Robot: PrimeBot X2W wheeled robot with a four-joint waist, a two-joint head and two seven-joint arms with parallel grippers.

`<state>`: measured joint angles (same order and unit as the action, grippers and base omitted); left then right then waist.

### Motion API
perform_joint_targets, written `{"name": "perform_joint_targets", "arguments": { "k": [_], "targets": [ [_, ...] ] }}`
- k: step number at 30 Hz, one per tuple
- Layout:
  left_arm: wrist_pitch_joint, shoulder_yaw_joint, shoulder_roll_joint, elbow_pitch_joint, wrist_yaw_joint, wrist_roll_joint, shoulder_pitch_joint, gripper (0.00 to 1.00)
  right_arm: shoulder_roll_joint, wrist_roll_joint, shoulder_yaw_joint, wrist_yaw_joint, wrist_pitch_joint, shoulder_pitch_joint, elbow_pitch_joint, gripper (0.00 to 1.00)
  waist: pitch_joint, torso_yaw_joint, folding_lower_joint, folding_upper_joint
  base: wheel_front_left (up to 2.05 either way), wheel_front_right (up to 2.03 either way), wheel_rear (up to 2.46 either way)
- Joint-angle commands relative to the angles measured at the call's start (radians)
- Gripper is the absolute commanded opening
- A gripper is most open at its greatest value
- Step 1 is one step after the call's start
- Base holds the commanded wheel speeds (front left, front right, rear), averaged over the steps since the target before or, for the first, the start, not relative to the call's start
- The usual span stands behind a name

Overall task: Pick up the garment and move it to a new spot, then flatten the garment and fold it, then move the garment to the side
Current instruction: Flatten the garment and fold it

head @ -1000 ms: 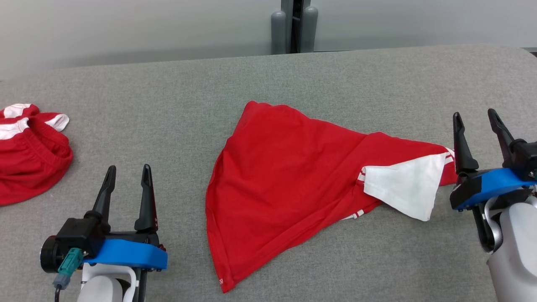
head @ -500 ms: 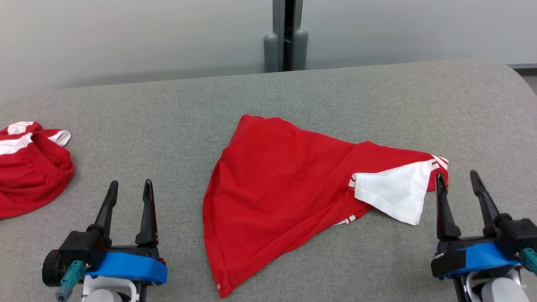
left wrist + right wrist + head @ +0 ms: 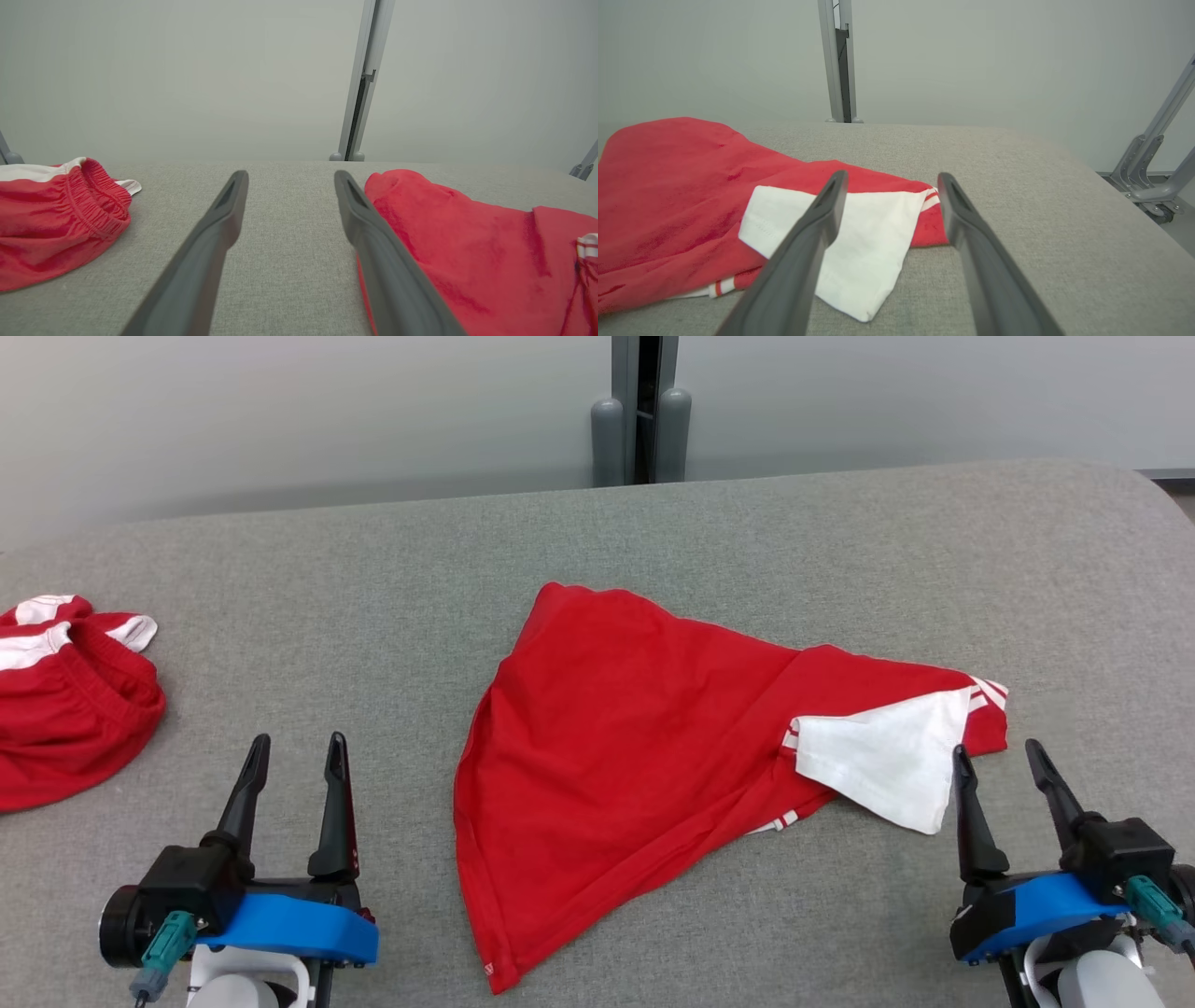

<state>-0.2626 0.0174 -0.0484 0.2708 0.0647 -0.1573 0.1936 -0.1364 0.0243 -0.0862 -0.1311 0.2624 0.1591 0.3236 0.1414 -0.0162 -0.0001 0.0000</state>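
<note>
Garment [image 3: 635,756], red, on grey table [image 3: 373,588]; red shorts [image 3: 65,700] well apart

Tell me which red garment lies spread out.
The centre garment, its white flap near the right gripper. The left garment sits bunched up.

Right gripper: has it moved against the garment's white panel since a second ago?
Yes. Against the white panel, the right gripper has pulled back toward the robot: fingertips earlier beyond its far corner, now beside its right edge.
</note>
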Motion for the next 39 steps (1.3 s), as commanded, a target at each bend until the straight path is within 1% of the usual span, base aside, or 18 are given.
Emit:
{"name": "perform_joint_targets", "arguments": {
  "k": [1, 9, 14, 17, 18, 19, 20, 24, 28, 32, 36, 39],
  "targets": [
    [-0.003, 0.003, -0.004, -0.004, 0.003, 0.002, 0.009, 1.00, -0.004, -0.005, 0.008, 0.001, -0.006, 0.019, 0.025, 1.00, 0.008, 0.006, 0.0001, 0.0000, 0.00, 0.00, 0.00],
    [-0.003, 0.019, -0.004, -0.004, 0.003, -0.006, 0.031, 1.00, -0.022, 0.002, 0.018, 0.001, -0.014, 0.091, 0.235, 1.00, 0.045, 0.033, 0.0001, 0.0000, 0.00, 0.00, 0.00],
    [-0.003, 0.015, -0.004, -0.005, 0.002, -0.005, 0.039, 1.00, -0.022, 0.009, 0.023, 0.001, -0.010, 0.124, 0.350, 1.00, 0.063, 0.039, 0.0001, 0.0000, 0.00, 0.00, 0.00],
    [-0.003, 0.015, -0.004, -0.005, 0.000, -0.006, 0.043, 1.00, -0.017, 0.022, 0.039, 0.001, -0.028, 0.141, 0.421, 1.00, 0.070, 0.039, 0.0001, 0.0000, 0.00, 0.00, 0.00],
    [-0.003, 0.015, -0.004, -0.006, 0.000, -0.006, 0.044, 1.00, -0.013, 0.033, 0.047, 0.001, -0.028, 0.145, 0.441, 0.45, 0.072, 0.039, 0.0001, 0.0000, 0.00, 0.00, 0.00],
    [-0.003, 0.014, -0.004, -0.006, -0.001, -0.005, 0.045, 1.00, -0.013, 0.038, 0.057, 0.001, -0.029, 0.149, 0.457, 0.11, 0.072, 0.037, 0.0001, 0.0000, 0.00, 0.00, 0.00],
    [-0.003, 0.014, -0.004, -0.005, -0.002, -0.005, 0.045, 1.00, -0.014, 0.046, 0.068, 0.001, -0.028, 0.155, 0.469, 0.00, 0.073, 0.035, 0.0001, 0.0000, 0.00, 0.00, 0.00],
    [-0.003, 0.013, -0.004, -0.001, -0.005, -0.006, 0.043, 1.00, -0.028, 0.075, 0.092, 0.001, -0.015, 0.176, 0.479, 0.00, 0.069, 0.020, 0.0001, 0.0000, 0.00, 0.00, 0.00],
    [-0.003, 0.012, -0.004, 0.004, -0.007, -0.009, 0.029, 1.00, -0.051, 0.092, 0.097, 0.001, 0.000, 0.163, 0.431, 0.00, 0.050, -0.006, 0.0001, 0.0000, 0.00, 0.00, 0.00],
    [-0.003, 0.016, -0.004, 0.009, -0.009, -0.017, 0.012, 1.00, -0.070, 0.103, 0.081, 0.001, 0.002, 0.104, 0.342, 0.00, 0.025, -0.035, 0.0001, 0.0000, 0.00, 0.00, 0.00],
    [-0.003, 0.019, -0.004, 0.011, -0.009, -0.021, 0.000, 1.00, -0.086, 0.106, 0.046, 0.001, 0.000, 0.003, 0.228, 0.00, 0.005, -0.062, 0.0001, 0.0000, 0.00, 0.00, 0.00],
    [-0.003, 0.022, -0.004, 0.013, -0.005, -0.021, -0.001, 1.00, -0.084, 0.110, 0.021, 0.001, -0.034, -0.082, 0.143, 0.00, 0.001, -0.073, 0.0001, 0.0000, 0.00, 0.00, 0.00]
  ]
}}
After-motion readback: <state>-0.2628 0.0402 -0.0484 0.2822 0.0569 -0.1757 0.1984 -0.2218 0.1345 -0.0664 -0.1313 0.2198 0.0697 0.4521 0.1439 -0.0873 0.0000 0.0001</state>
